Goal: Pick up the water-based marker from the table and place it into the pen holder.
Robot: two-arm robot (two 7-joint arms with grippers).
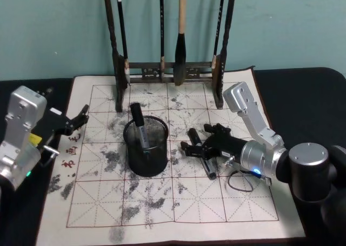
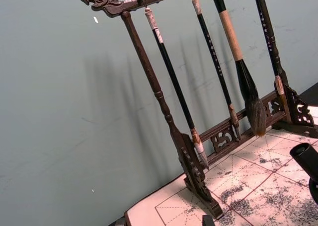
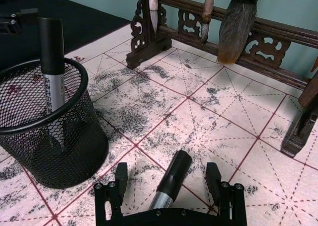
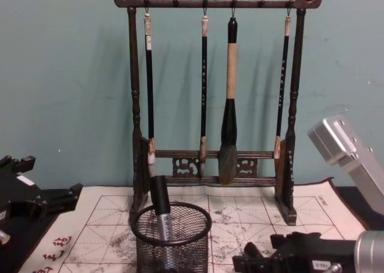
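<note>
**Item 1, location of the object.** The water-based marker (image 1: pixel 204 158) lies flat on the calligraphy mat (image 1: pixel 238 203), which covers the black table (image 1: pixel 303 77). It is just to the right of the pen holder (image 1: pixel 144 163). We find a clear strip of mat between its barrel and the mesh wall, so the two do not touch.

**Item 2, axis.** The marker lies at a slant. Its black capped end points away from the robot and leans a little toward the holder. Its other end angles off, away from the holder's base.

**Item 3, working claw.** The right gripper (image 3: pixel 167 171) sits low over the mat on that same right side of the holder. Its jaws are spread wide and grasp nothing. One of its fingers (image 3: pixel 120 175) stands on each side of the barrel, and both are clear of it. The barrel runs lengthwise out between them, so we judge that the closing line crosses it squarely and no turn of the wrist is needed.

**Item 4, other arm.** The left gripper (image 1: pixel 75 121) is idle well to the left of the holder. The right arm is plainly the nearer one.

**Item 5, obstruction.** A second marker (image 1: pixel 139 124) stands tilted inside the holder and leans on the rim's far side. We judge that the carry runs leftward and up over the rim, toward the open part of the holder's mouth.
</note>
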